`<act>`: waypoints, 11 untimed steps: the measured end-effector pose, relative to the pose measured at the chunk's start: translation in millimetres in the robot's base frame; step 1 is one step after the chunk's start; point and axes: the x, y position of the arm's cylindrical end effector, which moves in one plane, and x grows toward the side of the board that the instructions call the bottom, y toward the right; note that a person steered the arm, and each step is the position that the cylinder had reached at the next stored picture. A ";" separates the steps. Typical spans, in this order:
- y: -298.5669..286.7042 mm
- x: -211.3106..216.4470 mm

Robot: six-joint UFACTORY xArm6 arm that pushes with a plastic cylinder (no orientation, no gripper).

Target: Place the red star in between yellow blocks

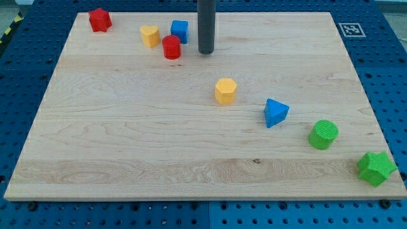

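The red star (99,19) sits at the board's top-left corner. One yellow block (150,35) lies to its right near the view's top. The other yellow block, a hexagon (225,91), sits near the board's middle. My tip (205,52) is at the view's top centre, right of a red cylinder (172,47) and a blue cube (180,30), far right of the red star and above the yellow hexagon.
A blue triangular block (275,112) lies right of the yellow hexagon. A green cylinder (324,134) and a green star (376,168) sit toward the bottom right. The wooden board (127,146) rests on a blue pegboard; a marker tag (350,28) is at the top right.
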 end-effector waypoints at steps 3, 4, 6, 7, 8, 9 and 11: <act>-56.7 -14.1; -68.1 -14.1; -135.3 -14.0; -155.5 -4.0; -150.5 3.5; -132.8 3.5; -121.6 13.1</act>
